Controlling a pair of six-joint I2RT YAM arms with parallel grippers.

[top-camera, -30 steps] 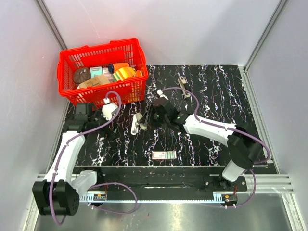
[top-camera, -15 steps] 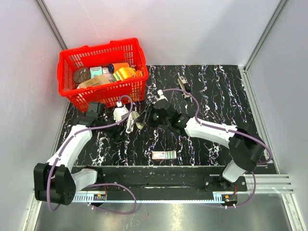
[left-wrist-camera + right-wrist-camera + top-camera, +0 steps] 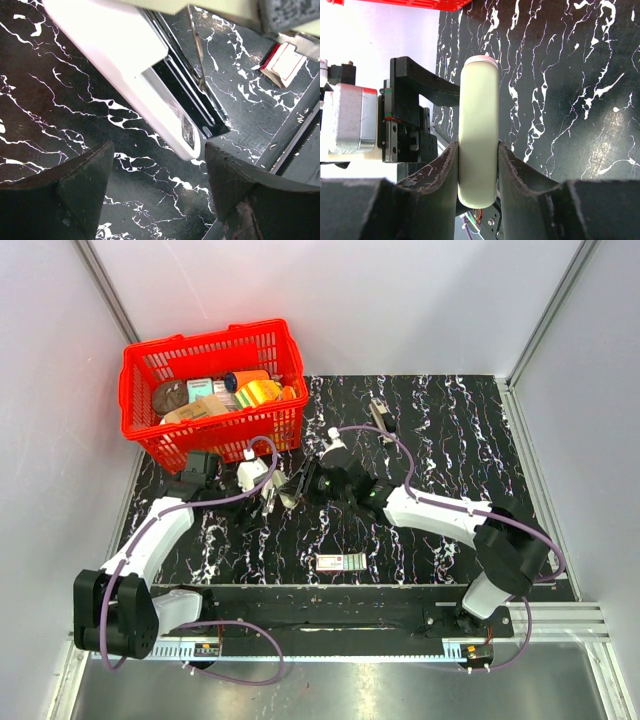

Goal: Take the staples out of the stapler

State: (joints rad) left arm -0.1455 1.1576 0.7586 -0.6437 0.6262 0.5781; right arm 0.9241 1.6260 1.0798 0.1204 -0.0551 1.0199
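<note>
A: Judging by the wrist views, what is held, and on which side?

B: The stapler [image 3: 478,100] is pinched across its pale top by the right gripper [image 3: 478,146], with the jaws closed hard onto it. It is carried over the left-centre of the mat [image 3: 450,430], just in front of the basket [image 3: 215,435]. The left gripper [image 3: 157,165] is spread wide just below it, and nothing is held there.

A: How is the step best done?

B: The stapler is seen hinged open, with the metal channel [image 3: 192,100] exposed. The channel should probably be approached squarely by the left gripper while the body is steadied by the right. Whether staples are inside cannot be told.

A: And the surroundings?

B: Pale walls [image 3: 400,300] are seen on three sides. The mat is black, veined with white, so loose staples could easily be lost against it. A small white box [image 3: 342,562] is laid near its front edge.
</note>
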